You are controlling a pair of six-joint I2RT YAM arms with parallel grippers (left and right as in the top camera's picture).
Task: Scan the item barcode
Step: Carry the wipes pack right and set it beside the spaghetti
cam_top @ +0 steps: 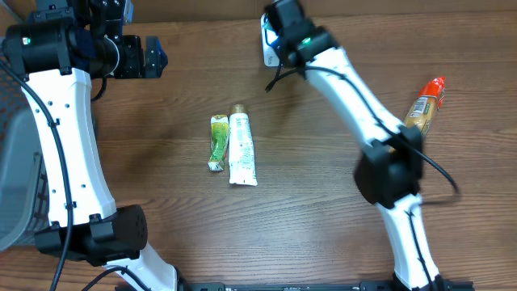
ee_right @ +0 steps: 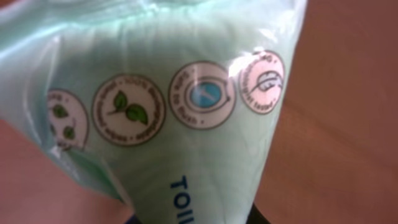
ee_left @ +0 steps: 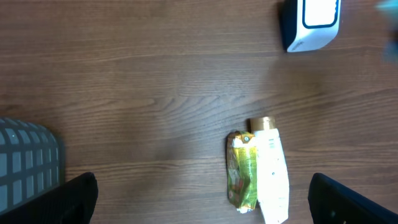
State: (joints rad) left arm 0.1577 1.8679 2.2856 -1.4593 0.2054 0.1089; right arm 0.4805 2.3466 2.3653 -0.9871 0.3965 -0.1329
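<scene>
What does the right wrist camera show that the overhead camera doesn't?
Only the right wrist view shows a pale green packet with round leaf icons, filling the frame. Only the overhead view shows the left arm, the right arm, a green tube beside a white tube, a red-capped tube, a white and blue device and a grey basket. Both show the wooden table.

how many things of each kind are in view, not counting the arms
tubes: 3 (green tube, white tube, red-capped tube)
green packet: 1
scanner: 1
basket: 1
total: 6
</scene>
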